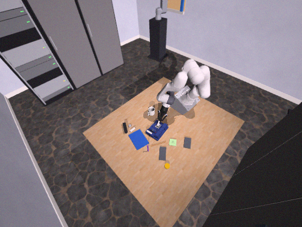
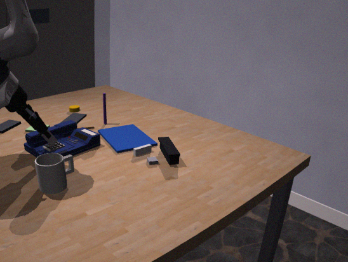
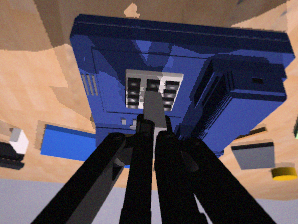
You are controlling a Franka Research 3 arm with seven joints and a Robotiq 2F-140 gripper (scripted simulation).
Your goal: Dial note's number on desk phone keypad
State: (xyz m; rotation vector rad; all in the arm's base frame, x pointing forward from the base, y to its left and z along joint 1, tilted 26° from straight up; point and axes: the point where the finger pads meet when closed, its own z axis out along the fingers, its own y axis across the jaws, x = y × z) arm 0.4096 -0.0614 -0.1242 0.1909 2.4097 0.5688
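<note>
The black gripper [image 3: 152, 100], its fingers pressed together with nothing held, points down at the grey keypad [image 3: 153, 89] on the dark blue desk phone [image 2: 65, 140].

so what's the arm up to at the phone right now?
The arm has its gripper closed on nothing, with the fingers together as one poking tip. That tip is down over the keypad of the blue desk phone, around the middle column of keys. The handset lies in its cradle. A grey mug stands on the table beside the phone, and the green note lies further out on the desk.
</note>
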